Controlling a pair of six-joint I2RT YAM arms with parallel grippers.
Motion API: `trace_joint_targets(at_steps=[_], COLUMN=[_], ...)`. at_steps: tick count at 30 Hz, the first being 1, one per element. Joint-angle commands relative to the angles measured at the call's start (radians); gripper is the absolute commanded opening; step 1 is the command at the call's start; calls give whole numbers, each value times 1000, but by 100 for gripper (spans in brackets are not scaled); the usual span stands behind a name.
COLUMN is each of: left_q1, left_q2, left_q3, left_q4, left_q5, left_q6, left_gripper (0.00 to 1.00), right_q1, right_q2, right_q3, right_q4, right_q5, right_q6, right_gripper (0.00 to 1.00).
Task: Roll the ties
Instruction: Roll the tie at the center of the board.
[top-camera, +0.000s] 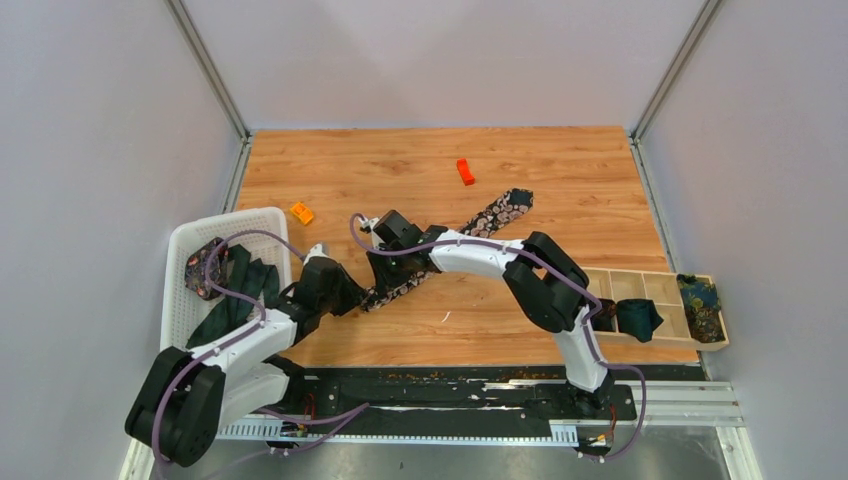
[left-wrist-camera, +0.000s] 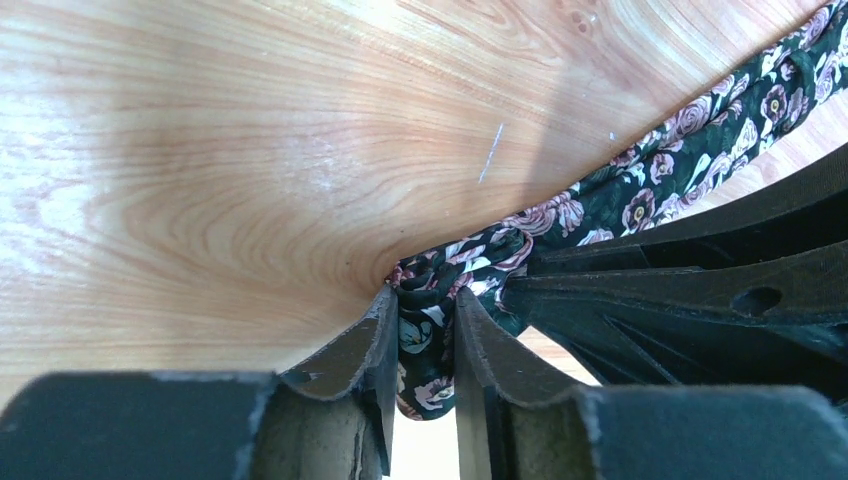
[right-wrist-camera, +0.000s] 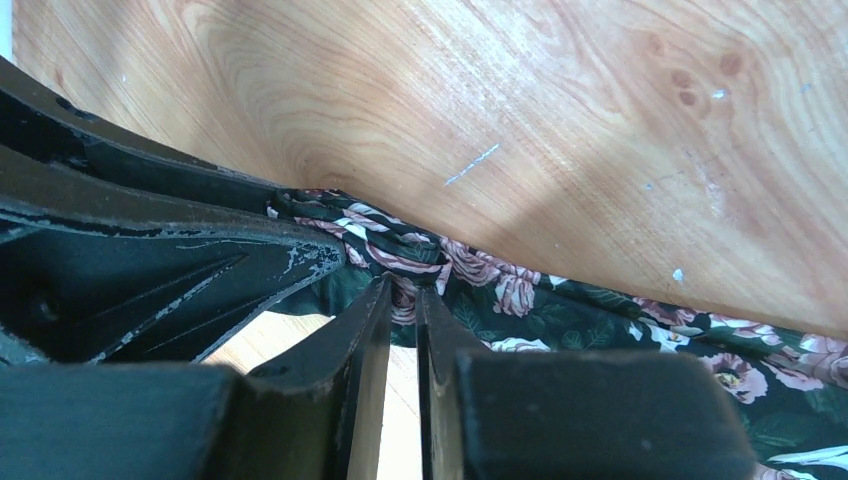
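Observation:
A black tie with pink-white flowers (top-camera: 495, 213) lies diagonally on the wooden table, its wide end at the upper right. My left gripper (top-camera: 366, 296) is shut on the tie's narrow near end, bunched between the fingers in the left wrist view (left-wrist-camera: 425, 340). My right gripper (top-camera: 398, 272) is shut on the same tie a little further along, pinching a fold of it in the right wrist view (right-wrist-camera: 405, 300). The two grippers sit close together. Several dark teal ties (top-camera: 232, 300) lie in the white basket (top-camera: 180, 250) at the left.
A wooden divided tray (top-camera: 665, 288) at the right holds a rolled teal tie (top-camera: 636, 318) and a blue-yellow patterned one (top-camera: 700, 303). Small orange blocks lie on the table, one (top-camera: 465, 171) at the back and one (top-camera: 301, 212) near the basket.

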Motion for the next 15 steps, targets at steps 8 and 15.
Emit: trace_joint_targets(at_steps=[8, 15], left_q1=[-2, -2], left_q2=[-18, -152], left_q3=[43, 71], left_q4=[-86, -242], left_q5=[7, -32], left_q6=[57, 100], left_gripper=[5, 3], right_q1=[2, 31], right_q2=[-103, -166], right_q3=[17, 54], right_q4=[-76, -96], right_q5=[26, 39], right_q6=[23, 58], right_gripper=[27, 26])
